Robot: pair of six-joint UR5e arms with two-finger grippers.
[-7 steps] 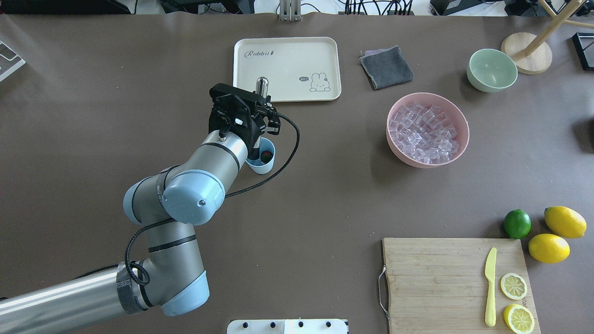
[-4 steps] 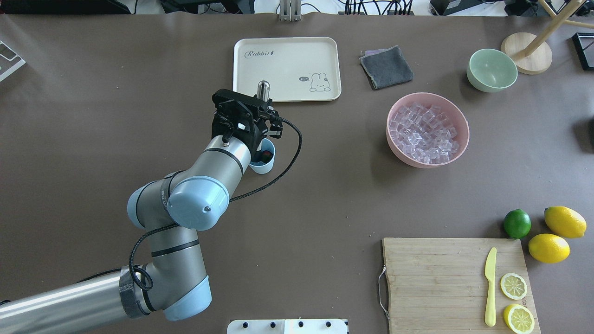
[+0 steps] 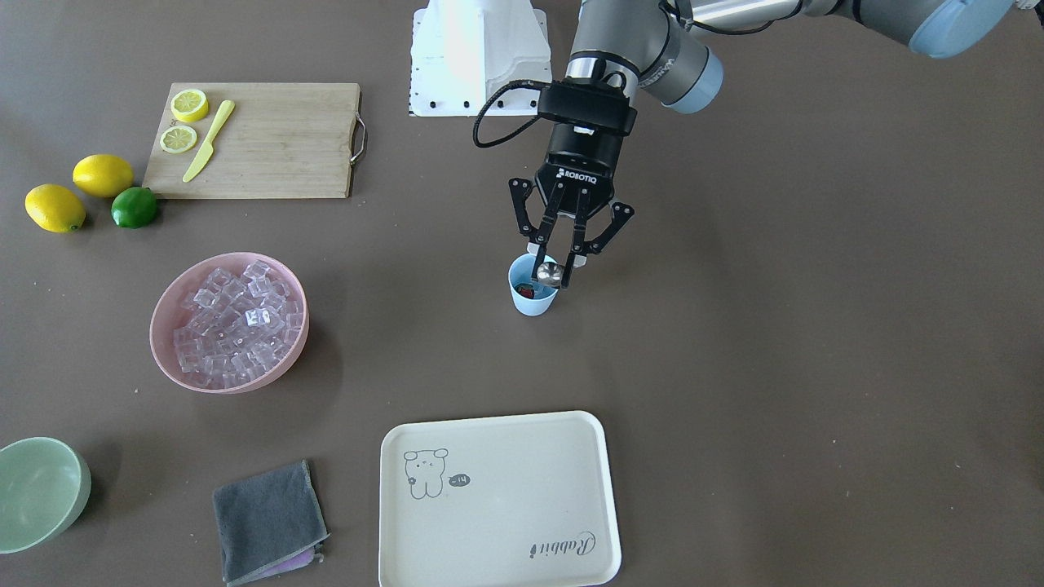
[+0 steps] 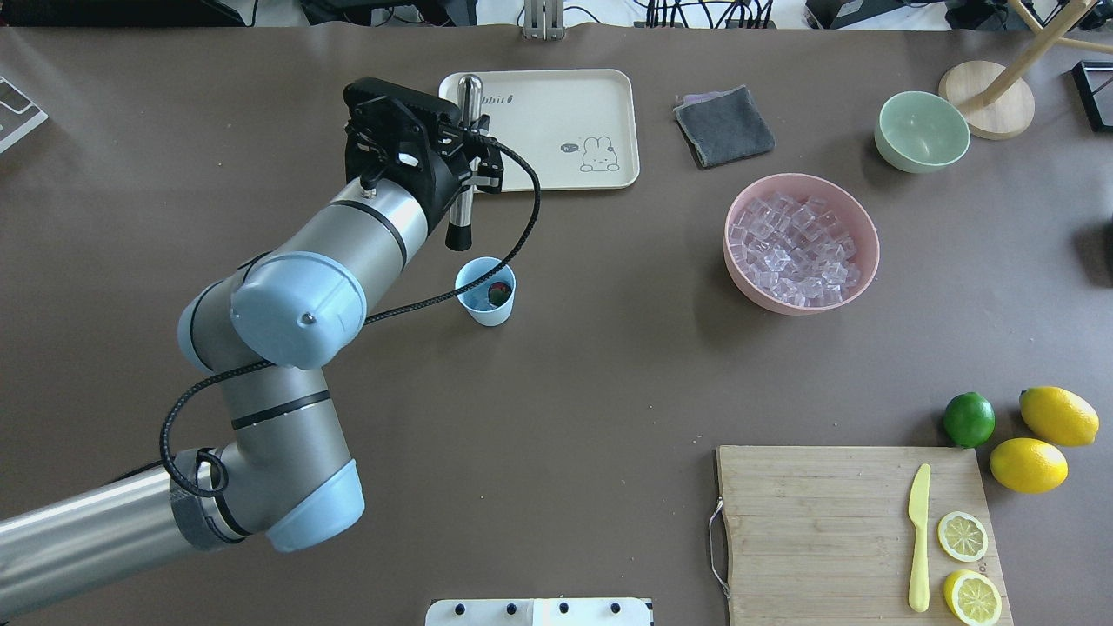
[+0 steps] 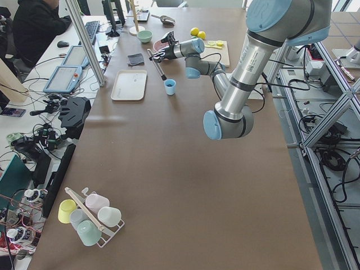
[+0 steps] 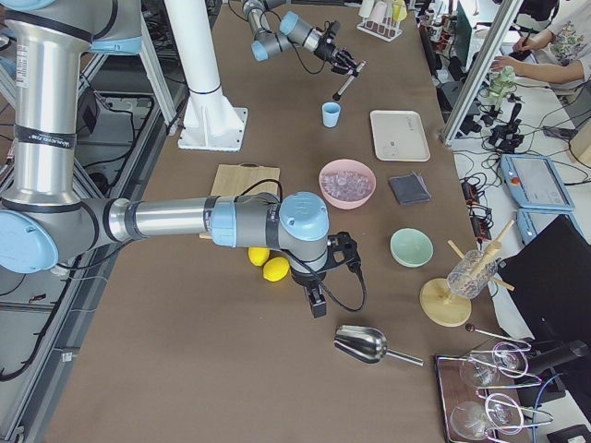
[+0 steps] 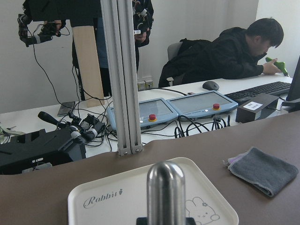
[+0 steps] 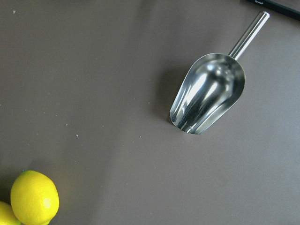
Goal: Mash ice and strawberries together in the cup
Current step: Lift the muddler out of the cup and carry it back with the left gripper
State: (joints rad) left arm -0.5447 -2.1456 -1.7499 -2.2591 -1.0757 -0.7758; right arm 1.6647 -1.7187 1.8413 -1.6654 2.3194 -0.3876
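The light blue cup [image 4: 480, 306] stands on the table with the small red strawberry [image 4: 498, 290] inside; it also shows in the front view [image 3: 534, 303]. I cannot make out ice in the cup. The ice [image 4: 800, 248] fills a pink bowl [image 4: 861, 261]. My left gripper [image 3: 555, 272] is shut on a steel muddler [image 4: 463, 204] and holds it tilted above the cup, its black tip clear of the rim. The muddler's handle top shows in the left wrist view [image 7: 166, 187]. My right gripper [image 6: 316, 302] hangs over the table near two lemons; I cannot tell if it is open.
A cream tray [image 4: 556, 104] lies beyond the cup, with a grey cloth [image 4: 724, 126] and pale green bowl [image 4: 920, 132] to its right. A cutting board [image 4: 817, 530] holds a knife and lemon slices; a lime [image 4: 969, 418] and lemons lie beside it. A metal scoop [image 8: 208, 93] lies below the right wrist.
The left arm has lifted the muddler out of the cup and drawn it up and toward the tray. The cup has stayed in place.
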